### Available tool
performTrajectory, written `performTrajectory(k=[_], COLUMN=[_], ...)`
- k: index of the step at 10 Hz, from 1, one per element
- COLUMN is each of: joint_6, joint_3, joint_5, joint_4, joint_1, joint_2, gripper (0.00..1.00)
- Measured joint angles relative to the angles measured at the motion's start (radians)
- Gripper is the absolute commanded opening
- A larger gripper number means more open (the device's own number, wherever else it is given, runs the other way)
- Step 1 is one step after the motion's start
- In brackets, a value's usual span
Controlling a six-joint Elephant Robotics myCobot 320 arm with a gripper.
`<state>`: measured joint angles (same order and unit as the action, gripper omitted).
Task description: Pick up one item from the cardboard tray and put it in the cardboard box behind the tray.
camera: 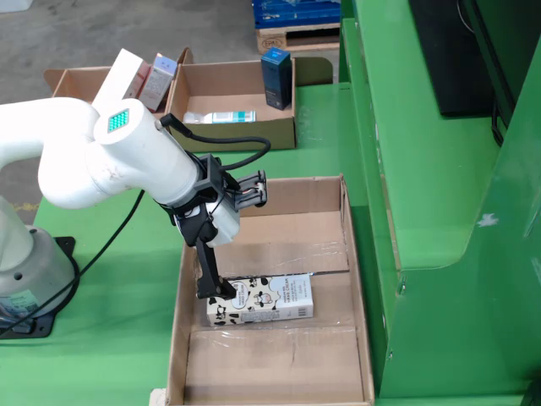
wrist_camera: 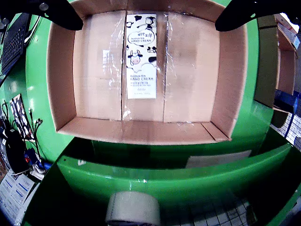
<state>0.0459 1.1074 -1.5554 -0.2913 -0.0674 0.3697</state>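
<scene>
tape roll: closest thing in the wrist view, a roll of tape (wrist_camera: 133, 208) sits low at the bottom edge, outside the tray, nothing to do with the job.

green bench: the green surface (wrist_camera: 155, 181) wraps around the near side of the tray in the wrist view.

cardboard tray: the big open cardboard tray (wrist_camera: 63, 84) fills the wrist view, its floor crossed by clear packing tape.

hand cream carton: the cow-print hand cream carton (wrist_camera: 141, 56) lies flat on the tray floor. Its long axis runs near-to-far in the wrist view (left-to-right across the tray in the fixed view (camera: 260, 300)).

gripper: the gripper (wrist_camera: 146, 14) hangs above the carton's far end in the wrist view. The two dark fingers (wrist_camera: 59, 14) are spread wide to left and right with nothing between them, so it's empty. The carton's narrow width lies across the gap, which looks like the right way to close on it.

gap: in the fixed view the fingertip (camera: 205, 283) looks just beside the carton's left end; touching or not, can't tell.

cardboard box: way back in the fixed view, the small cardboard box (camera: 241, 131) holds a dark blue box (camera: 276, 78) and a flat carton.
</scene>
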Motion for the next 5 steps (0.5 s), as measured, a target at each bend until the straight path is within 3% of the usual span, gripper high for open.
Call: performTrajectory(k=[5], joint_6=[0.008], joint_3=[-0.020], joint_5=[0.012], joint_4=[-0.035], joint_1=[0.005], joint_2=[0.098], gripper=[1.00])
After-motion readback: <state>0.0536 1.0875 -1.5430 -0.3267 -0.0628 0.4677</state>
